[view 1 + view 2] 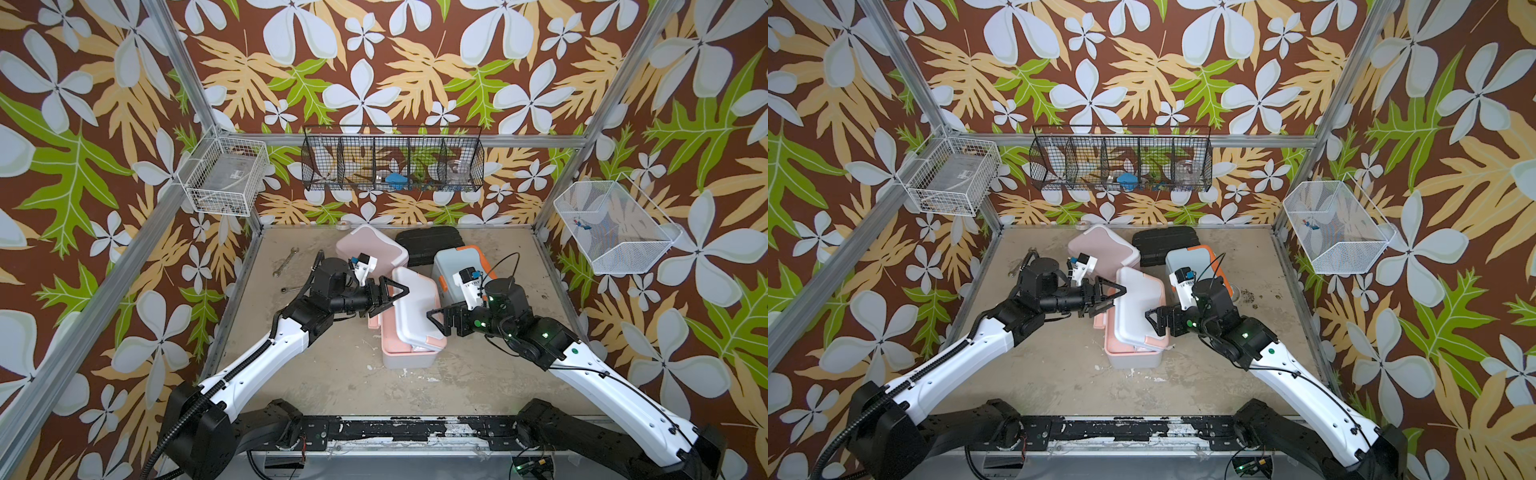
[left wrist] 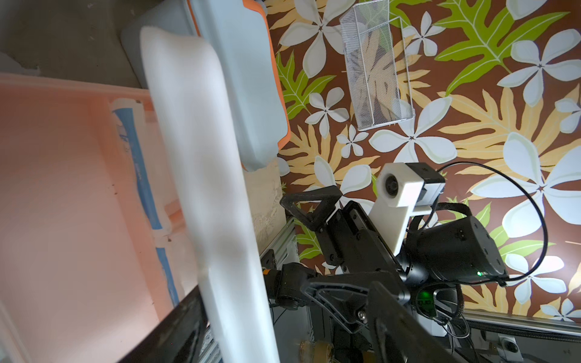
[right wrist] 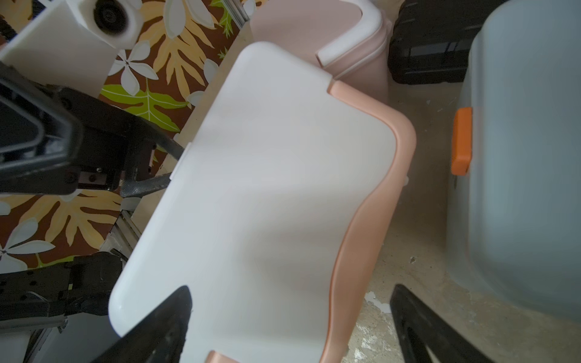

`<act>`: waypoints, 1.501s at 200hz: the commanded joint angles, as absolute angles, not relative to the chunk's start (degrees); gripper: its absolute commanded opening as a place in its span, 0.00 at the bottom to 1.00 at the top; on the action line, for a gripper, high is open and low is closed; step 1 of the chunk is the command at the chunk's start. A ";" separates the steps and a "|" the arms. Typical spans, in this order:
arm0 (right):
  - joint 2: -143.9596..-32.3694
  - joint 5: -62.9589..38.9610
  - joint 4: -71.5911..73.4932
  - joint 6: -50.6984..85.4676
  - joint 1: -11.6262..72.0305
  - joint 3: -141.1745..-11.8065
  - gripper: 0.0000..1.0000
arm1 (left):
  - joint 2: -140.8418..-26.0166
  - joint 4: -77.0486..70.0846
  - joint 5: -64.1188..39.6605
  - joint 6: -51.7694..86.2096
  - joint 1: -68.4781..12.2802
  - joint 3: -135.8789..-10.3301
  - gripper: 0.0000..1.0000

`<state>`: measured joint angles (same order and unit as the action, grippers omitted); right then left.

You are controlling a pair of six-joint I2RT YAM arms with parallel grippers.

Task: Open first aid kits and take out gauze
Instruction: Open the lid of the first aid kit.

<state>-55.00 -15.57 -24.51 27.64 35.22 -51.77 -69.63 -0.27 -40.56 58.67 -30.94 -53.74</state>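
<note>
The white-with-peach first aid kit [image 1: 409, 353] stands mid-table with its white lid [image 1: 415, 307] raised and tilted. My left gripper [image 1: 395, 297] is open, and the lid's edge [image 2: 201, 176] runs between its fingers and leans on one of them. My right gripper [image 3: 289, 314] is open at the lid's other side, straddling the peach handle [image 3: 371, 195] without gripping it. Flat white packets with blue print [image 2: 135, 163] lie inside the box; whether they are the gauze I cannot tell. The pink kit [image 1: 370, 249] and the light blue kit [image 1: 457, 264] stand shut behind.
A flat black ribbed case [image 1: 430, 243] lies at the back between the pink and blue kits. Wrenches [image 1: 284, 262] lie on the table at the left. A tape roll [image 1: 344, 225] sits at the back edge. Wire baskets [image 1: 392, 160] hang on the walls.
</note>
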 commanded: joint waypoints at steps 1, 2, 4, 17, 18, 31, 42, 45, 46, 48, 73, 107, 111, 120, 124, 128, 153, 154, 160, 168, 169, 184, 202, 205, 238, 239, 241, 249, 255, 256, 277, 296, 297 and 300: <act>-53.31 -13.20 -26.28 26.86 35.31 -53.41 0.98 | -71.24 -2.93 -40.24 59.24 -32.57 -56.98 0.79; -53.16 -13.19 -26.32 26.88 35.32 -53.47 0.98 | -71.35 -2.92 -40.20 59.24 -32.67 -57.18 0.79; -52.93 -13.12 -26.53 26.82 35.33 -53.67 0.98 | -71.60 -2.93 -40.09 59.28 -32.87 -57.54 0.79; -51.65 -12.83 -27.06 26.88 35.32 -54.46 0.98 | -73.22 -3.01 -39.48 59.32 -34.34 -59.92 0.79; -51.65 -12.83 -27.06 26.88 35.32 -54.46 0.98 | -73.39 -3.04 -39.43 59.32 -34.48 -60.11 0.79; -50.51 -12.74 -27.45 26.84 35.29 -55.04 0.98 | -75.33 -3.25 -38.83 59.33 -36.04 -62.59 0.79; -49.71 -12.77 -27.69 26.97 35.31 -55.32 0.98 | -76.86 -3.40 -38.38 59.41 -37.43 -64.58 0.79; -49.51 -12.75 -27.76 26.92 35.33 -55.41 0.98 | -77.32 -3.50 -38.22 59.41 -37.80 -65.25 0.79; -49.51 -12.75 -27.76 26.92 35.33 -55.41 0.98 | -77.46 -3.51 -38.18 59.41 -38.02 -65.36 0.79; -49.33 -12.74 -27.85 26.97 35.33 -55.42 0.98 | -77.72 -3.51 -38.15 59.37 -38.22 -65.80 0.79; -48.19 -12.58 -28.73 26.87 35.28 -55.47 0.98 | -81.38 -3.98 -37.31 59.50 -41.19 -70.34 0.79; -47.10 -13.18 -29.01 27.17 35.32 -54.85 0.97 | -86.29 -4.39 -36.99 59.33 -44.65 -75.22 0.79; -46.99 -13.23 -29.07 27.32 35.31 -54.84 0.97 | -86.82 -4.69 -36.99 59.37 -44.90 -75.58 0.79; -46.84 -13.16 -29.26 27.47 35.33 -54.71 0.96 | -87.84 -5.19 -37.09 59.50 -45.69 -76.14 0.79; -46.76 -13.07 -29.28 27.51 35.29 -54.68 0.96 | -88.27 -5.39 -37.17 59.58 -45.93 -76.40 0.79; -46.73 -13.03 -29.45 27.52 35.32 -54.67 0.95 | -88.59 -5.60 -37.17 59.59 -46.16 -76.65 0.79; -46.67 -10.97 -31.06 27.90 35.33 -54.42 0.89 | -89.99 -5.82 -37.12 59.00 -47.09 -77.77 0.79; -46.63 -10.85 -31.17 27.93 35.33 -54.41 0.88 | -90.00 -5.81 -37.10 58.99 -47.10 -77.78 0.79; -46.57 -10.15 -31.69 28.11 35.32 -54.46 0.86 | -90.00 -5.82 -37.00 58.81 -47.10 -77.71 0.79; -46.50 -9.14 -32.40 28.48 35.32 -54.45 0.84 | -89.97 -5.72 -36.76 58.63 -47.07 -77.47 0.79; -46.50 -8.96 -32.50 28.52 35.33 -54.47 0.83 | -89.94 -5.76 -36.75 58.63 -47.09 -77.45 0.79; -46.42 -6.37 -34.28 29.07 35.27 -54.68 0.79 | -89.70 -5.71 -36.48 58.15 -47.04 -76.78 0.80; -45.90 -3.09 -36.15 29.87 35.33 -54.68 0.73 | -89.17 -5.37 -36.17 57.76 -47.11 -75.50 0.80; -45.80 -2.51 -36.36 29.97 35.30 -54.67 0.73 | -89.06 -5.36 -36.08 57.76 -47.09 -75.23 0.80; -44.10 1.18 -37.88 31.19 35.33 -54.23 0.68 | -87.20 -5.04 -34.60 57.23 -47.11 -72.34 0.81; -44.06 1.30 -37.88 31.19 35.33 -54.28 0.68 | -87.19 -4.98 -34.52 57.18 -47.11 -72.29 0.81; -43.93 1.40 -37.88 31.29 35.33 -54.24 0.68 | -87.04 -4.87 -34.36 57.05 -47.11 -72.13 0.81; -43.45 1.72 -37.96 31.42 35.33 -54.24 0.67 | -86.51 -4.40 -33.76 56.71 -47.07 -71.54 0.81; -43.18 1.93 -38.01 31.47 35.30 -54.23 0.67 | -86.05 -4.07 -33.28 56.40 -47.09 -71.23 0.82; -43.13 1.93 -38.03 31.47 35.32 -54.23 0.67 | -85.96 -4.07 -33.16 56.33 -47.06 -71.09 0.82; -42.15 1.87 -37.97 31.67 35.33 -53.90 0.67 | -84.48 0.99 -29.12 53.51 -47.11 -70.84 0.82; -41.25 0.88 -36.75 31.71 35.32 -52.84 0.67 | -82.55 6.64 -23.83 50.27 -47.03 -70.75 0.82; -41.19 0.79 -36.61 31.72 35.33 -52.79 0.67 | -82.45 6.97 -23.56 50.09 -47.02 -70.75 0.82; -41.00 0.41 -36.21 31.78 35.33 -52.54 0.67 | -82.12 7.86 -22.83 49.57 -47.00 -70.69 0.82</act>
<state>-41.85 0.43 -37.36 31.27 35.27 -53.56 -84.09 0.82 -30.06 54.65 -47.05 -70.85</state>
